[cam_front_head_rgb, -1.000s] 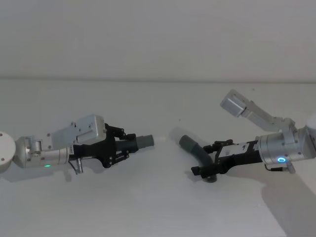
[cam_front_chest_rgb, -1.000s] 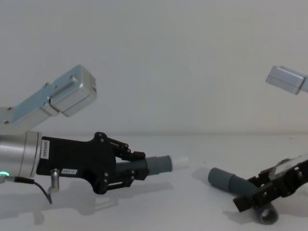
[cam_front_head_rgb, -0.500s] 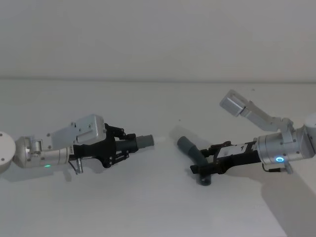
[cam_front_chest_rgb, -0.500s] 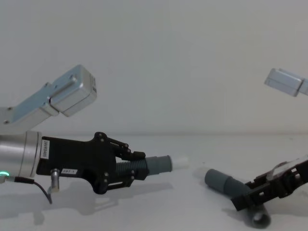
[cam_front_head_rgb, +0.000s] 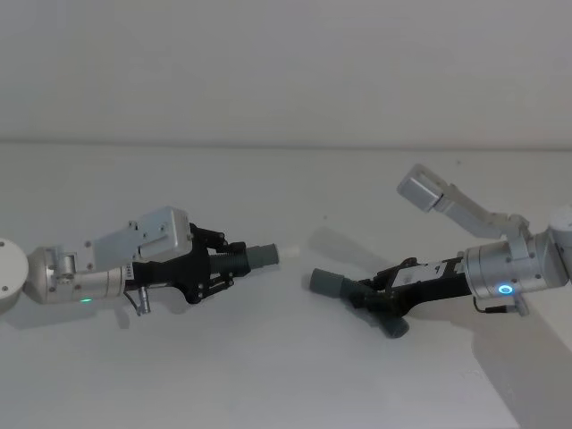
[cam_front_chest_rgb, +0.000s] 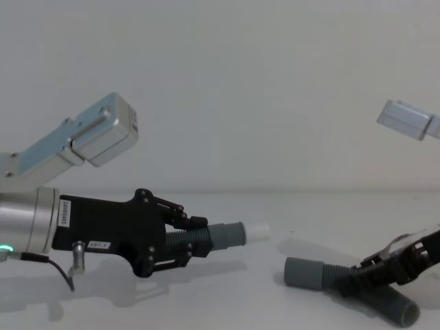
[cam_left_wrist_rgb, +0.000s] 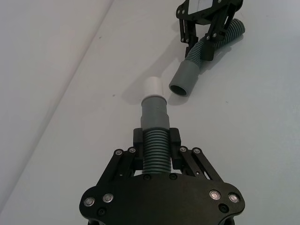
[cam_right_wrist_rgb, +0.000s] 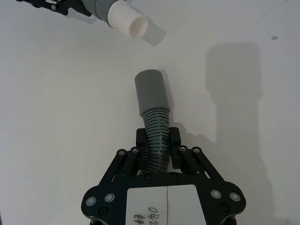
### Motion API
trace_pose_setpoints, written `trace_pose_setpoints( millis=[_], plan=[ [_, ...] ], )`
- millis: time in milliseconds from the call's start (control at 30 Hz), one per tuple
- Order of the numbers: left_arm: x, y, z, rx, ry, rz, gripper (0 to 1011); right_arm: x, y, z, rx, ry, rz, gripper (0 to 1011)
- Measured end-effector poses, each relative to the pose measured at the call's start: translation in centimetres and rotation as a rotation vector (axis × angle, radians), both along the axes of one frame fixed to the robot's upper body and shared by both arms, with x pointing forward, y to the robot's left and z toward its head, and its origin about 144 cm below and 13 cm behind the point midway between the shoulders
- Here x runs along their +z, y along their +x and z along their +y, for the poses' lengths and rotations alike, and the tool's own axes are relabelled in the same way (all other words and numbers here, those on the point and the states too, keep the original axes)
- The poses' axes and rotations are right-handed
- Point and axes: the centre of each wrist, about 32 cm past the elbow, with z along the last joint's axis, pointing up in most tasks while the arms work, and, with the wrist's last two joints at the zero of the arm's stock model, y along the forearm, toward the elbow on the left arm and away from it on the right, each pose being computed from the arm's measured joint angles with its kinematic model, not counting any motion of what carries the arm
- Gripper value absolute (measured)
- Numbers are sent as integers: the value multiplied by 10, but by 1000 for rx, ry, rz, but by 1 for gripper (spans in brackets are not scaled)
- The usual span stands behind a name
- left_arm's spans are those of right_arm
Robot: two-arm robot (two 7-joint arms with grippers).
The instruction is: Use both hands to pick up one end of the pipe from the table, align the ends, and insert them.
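Note:
My left gripper (cam_front_head_rgb: 223, 264) is shut on the ribbed part of one pipe piece (cam_left_wrist_rgb: 154, 150), held just above the table (cam_front_head_rgb: 268, 384). That piece's smooth cuff (cam_front_chest_rgb: 223, 236) and white stub (cam_front_chest_rgb: 258, 229) point right. My right gripper (cam_front_head_rgb: 380, 290) is shut on the ribs of the second pipe piece (cam_right_wrist_rgb: 157, 126), low over the table. The second piece's grey cuff (cam_front_head_rgb: 329, 283) points left towards the white stub (cam_right_wrist_rgb: 131, 21), with a short gap between the two ends. Its ribbed open end (cam_front_chest_rgb: 399, 308) trails down to the right.
A plain white wall rises behind the table's back edge (cam_front_head_rgb: 286, 143). Silver links of the left arm (cam_front_chest_rgb: 89, 137) and the right arm (cam_front_head_rgb: 429, 192) stand above the surface, and the arms cast shadows on it.
The right gripper has turned its pipe piece: the cuff swung down and left to face the white stub, and the ribbed end swung right. The left arm has not moved.

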Motion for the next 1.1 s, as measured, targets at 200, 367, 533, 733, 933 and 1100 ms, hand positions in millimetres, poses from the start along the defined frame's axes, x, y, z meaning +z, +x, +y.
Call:
trace_pose_setpoints(
  millis=[200, 367, 533, 733, 933, 1100],
  plan=[
    [0, 0, 0, 0, 0, 0, 314, 0, 0, 0, 0, 1, 2, 274],
    [0, 0, 0, 0, 0, 0, 314, 0, 0, 0, 0, 1, 2, 274],
    [0, 0, 0, 0, 0, 0, 314, 1, 0, 0, 3, -4, -2, 274],
    [0, 0, 0, 0, 0, 0, 314, 8, -2, 0, 16, -32, -37, 274],
    [0, 0, 0, 0, 0, 0, 314, 20, -5, 2, 39, -76, -96, 274],
    [0, 0, 0, 0, 0, 0, 314, 33, -8, 4, 66, -121, -147, 274]
  ],
)
